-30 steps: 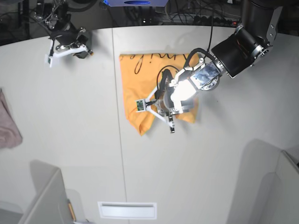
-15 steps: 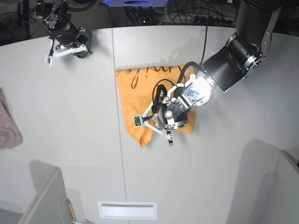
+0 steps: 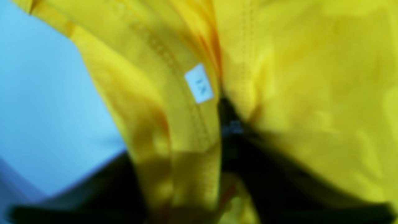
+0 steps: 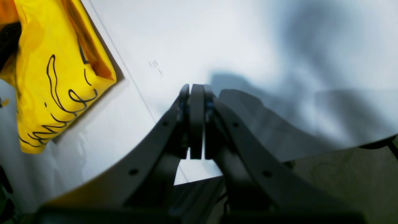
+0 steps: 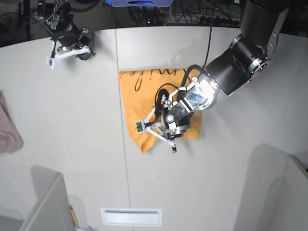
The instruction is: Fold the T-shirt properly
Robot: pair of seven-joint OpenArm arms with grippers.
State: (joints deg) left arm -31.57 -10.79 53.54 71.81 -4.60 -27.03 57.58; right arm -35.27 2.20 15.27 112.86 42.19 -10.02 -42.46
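Since the earlier frame the left arm has swung lower and further toward the near side of the table (image 5: 67, 159), and the T-shirt (image 5: 139, 103) has shifted with it: its near corner now sits a little closer to us and its far edge lies flatter.

We see the T-shirt as a yellow-orange bundle, folded into a rough upright rectangle, with black cursive script (image 5: 144, 77) running along its far edge. In the left wrist view the cloth fills almost everything: bunched folds, a stitched seam, and a small white size tag (image 3: 199, 83); the picture is blurred. In the right wrist view a printed corner of the shirt lies flat on the white surface.

Its long axis runs from the far side of the table toward the near side, tapering to a point at the near corner, which lies just beside the seam line (image 5: 124, 159) between the table panels.

The left gripper (image 5: 166, 131) is down on the shirt's near half, touching the cloth. Its jaws stand slightly apart, with a fold of the fabric between them. The right gripper (image 4: 196, 119) rests well apart at the far corner, jaws pressed fully together with nothing between them.

A pinkish cloth (image 5: 8, 130) hangs at the table's edge, well apart. The table spreads wide around the shirt on every side.
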